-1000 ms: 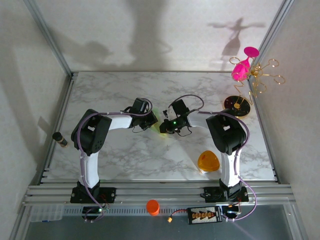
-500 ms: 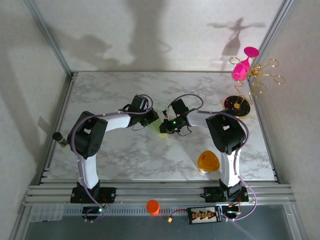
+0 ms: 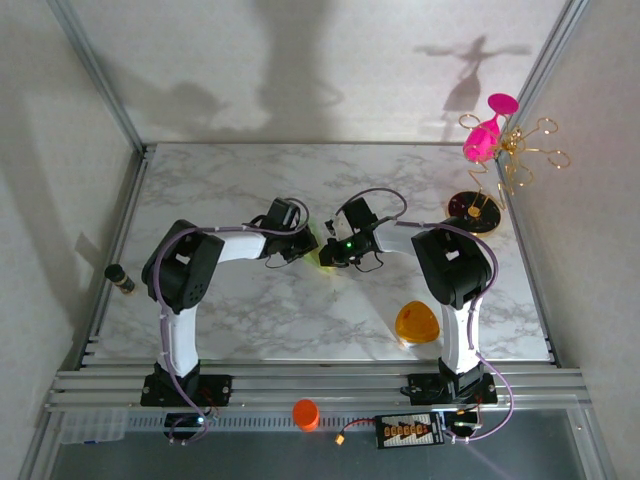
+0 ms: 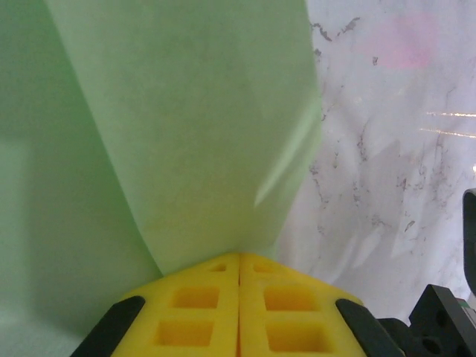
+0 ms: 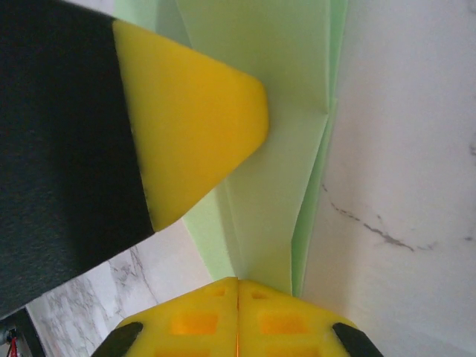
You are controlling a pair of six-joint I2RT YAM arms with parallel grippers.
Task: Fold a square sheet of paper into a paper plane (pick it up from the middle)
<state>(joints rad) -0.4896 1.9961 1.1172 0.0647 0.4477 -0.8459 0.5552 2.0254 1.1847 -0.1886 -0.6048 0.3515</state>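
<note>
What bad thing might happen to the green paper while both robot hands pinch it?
1. The left gripper and the right gripper are both shut on the same thin paper; pulling apart might tear it.
2. Its folded layers fan apart in the right wrist view, so pressing now might set a crooked crease.
3. The grippers sit very close together and might bump.

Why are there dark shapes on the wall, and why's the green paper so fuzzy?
Top external view: light throws soft grey shadows on the wall, one shaped like the pink glass. Left wrist view: the green paper is very near the lens, so it blurs, darker on its left. Right wrist view: thin shadows line its folds.
</note>
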